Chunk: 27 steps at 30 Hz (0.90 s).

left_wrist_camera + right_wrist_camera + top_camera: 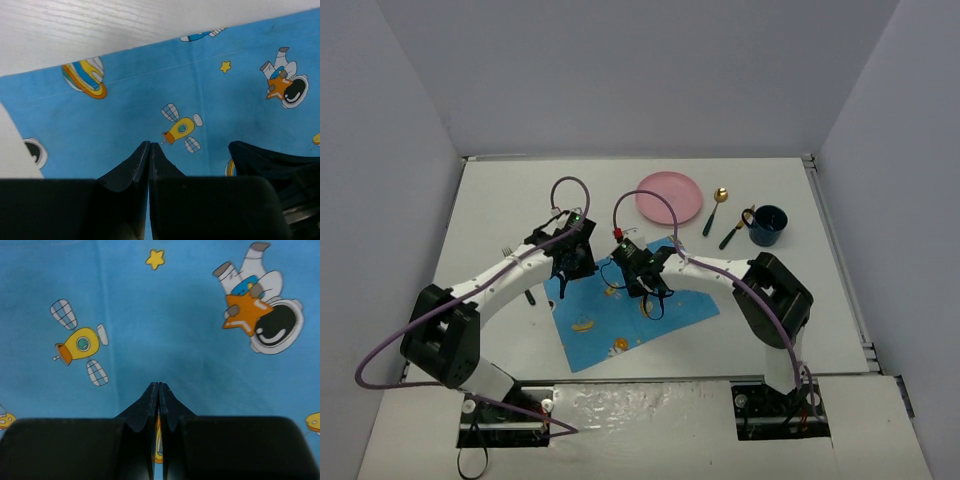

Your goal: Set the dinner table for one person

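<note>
I see the dinner table [520,195] as matte white. Mat [600,320] is bright blue with a cartoon space print: yellow satellite [82,342] with grey checked panels, white astronaut [255,305] hugging an orange star, small yellow star [155,259], ringed planet [85,76] striped yellow, orange and blue. Plate [669,197] is plain pink. Mug [769,225] is dark, navy or teal, I can't quite call it from overhead. Spoon [716,210] has a gold bowl and dark green handle. Left gripper [150,145] and right gripper [158,385] are black. Cable [380,350] is purple.
</note>
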Each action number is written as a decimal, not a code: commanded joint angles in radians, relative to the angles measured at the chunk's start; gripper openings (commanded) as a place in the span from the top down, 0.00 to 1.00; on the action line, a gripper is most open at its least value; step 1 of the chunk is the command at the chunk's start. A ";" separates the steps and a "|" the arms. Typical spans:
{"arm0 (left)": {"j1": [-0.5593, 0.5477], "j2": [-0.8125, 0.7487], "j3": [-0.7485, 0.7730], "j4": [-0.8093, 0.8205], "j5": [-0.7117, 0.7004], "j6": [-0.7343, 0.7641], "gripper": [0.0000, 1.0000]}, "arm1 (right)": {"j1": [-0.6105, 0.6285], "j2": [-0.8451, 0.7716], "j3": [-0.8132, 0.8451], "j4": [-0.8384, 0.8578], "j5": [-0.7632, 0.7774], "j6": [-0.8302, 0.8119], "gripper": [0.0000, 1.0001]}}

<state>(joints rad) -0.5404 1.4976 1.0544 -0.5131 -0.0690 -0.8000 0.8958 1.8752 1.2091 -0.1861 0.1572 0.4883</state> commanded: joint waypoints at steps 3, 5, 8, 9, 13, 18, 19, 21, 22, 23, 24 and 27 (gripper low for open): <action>0.003 0.137 0.072 0.081 0.110 -0.123 1.00 | 0.000 0.001 -0.042 0.027 0.097 0.043 1.00; 0.003 0.184 0.072 0.105 0.136 -0.123 1.00 | 0.003 0.006 -0.056 0.027 0.099 0.048 1.00; 0.003 0.235 0.100 0.078 0.131 -0.102 1.00 | 0.009 -0.011 -0.066 0.025 0.109 0.053 1.00; 0.003 0.241 0.108 0.066 0.126 -0.093 1.00 | 0.009 -0.022 -0.067 0.023 0.120 0.054 1.00; 0.002 0.233 0.126 -0.001 0.074 -0.065 1.00 | 0.009 -0.087 -0.086 0.008 0.174 0.062 1.00; 0.003 0.173 0.120 -0.047 0.011 -0.063 1.00 | -0.006 -0.152 -0.108 -0.053 0.285 0.069 1.00; 0.004 0.166 0.122 -0.058 0.001 -0.063 1.00 | -0.018 -0.151 -0.111 -0.060 0.300 0.066 1.00; 0.004 0.157 0.129 -0.079 -0.012 -0.060 1.00 | -0.046 -0.143 -0.120 -0.065 0.309 0.061 1.00; 0.003 0.152 0.132 -0.093 -0.024 -0.059 1.00 | -0.056 -0.137 -0.124 -0.065 0.315 0.061 1.00; 0.003 0.149 0.135 -0.108 -0.037 -0.058 1.00 | -0.064 -0.130 -0.126 -0.063 0.322 0.060 1.00; 0.003 0.146 0.139 -0.121 -0.047 -0.056 1.00 | -0.068 -0.121 -0.124 -0.063 0.330 0.058 1.00; 0.003 0.138 0.144 -0.157 -0.085 -0.054 1.00 | -0.077 -0.078 -0.111 -0.060 0.363 0.049 1.00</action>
<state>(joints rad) -0.5404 1.6956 1.1407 -0.6002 -0.0779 -0.8673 0.8316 1.7793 1.0866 -0.2260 0.4195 0.5414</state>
